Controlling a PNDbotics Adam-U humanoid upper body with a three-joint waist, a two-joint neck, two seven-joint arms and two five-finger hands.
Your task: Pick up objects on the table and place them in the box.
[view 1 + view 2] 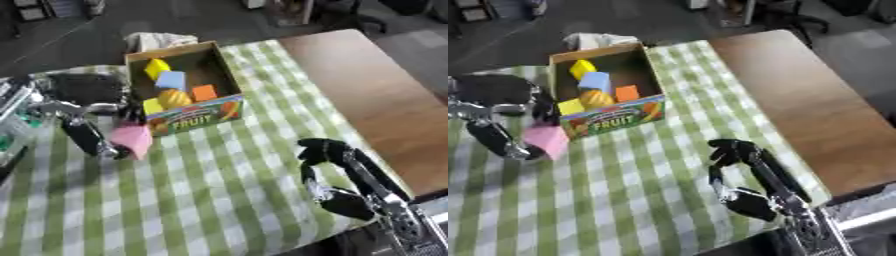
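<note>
A cardboard box point(226, 75) marked FRUIT stands at the far middle of the checked cloth. Inside lie a yellow block point(156, 67), a blue block point(171, 80), an orange block point(204, 92), a golden bread roll point(174, 98) and a small yellow block point(152, 106). My left hand point(92, 137) holds a pink block point(133, 139) just left of the box's front corner, fingers and thumb curled around it. My right hand point(325, 162) hovers over the cloth at the lower right, fingers relaxed and holding nothing.
A green-and-white checked cloth point(210, 190) covers the table's left part; bare brown tabletop point(376, 95) lies to the right. A white crumpled thing point(157, 40) sits behind the box. My left arm reaches in from the left edge point(13, 115).
</note>
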